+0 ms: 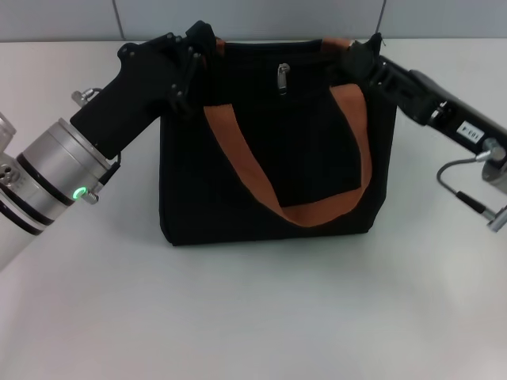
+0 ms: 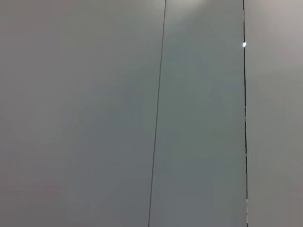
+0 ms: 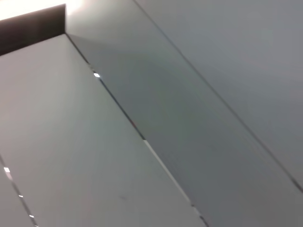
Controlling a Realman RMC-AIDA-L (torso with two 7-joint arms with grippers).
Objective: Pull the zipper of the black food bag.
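**Both claws at the top corners of the black bag**

One black bag stands upright on the white table, near the middle of the head view. Its top is shut, so nothing inside it can be seen. One orange-brown strap hangs in a loop down the front; a second strap shows only as two short pieces at the top rear edge. One small silver zipper tab hangs at the middle of the top edge, between the two arms.

The left claw sits against the bag's top left corner, and the right claw against its top right corner. Whether either claw is open, closed or gripping fabric cannot be told, since the black fingers merge with the black cloth.

Only the head view shows the bag, the table and the two arms. Both wrist views show grey wall panels with thin dark seams; the right one also shows a bright light and a dark band at its top left.
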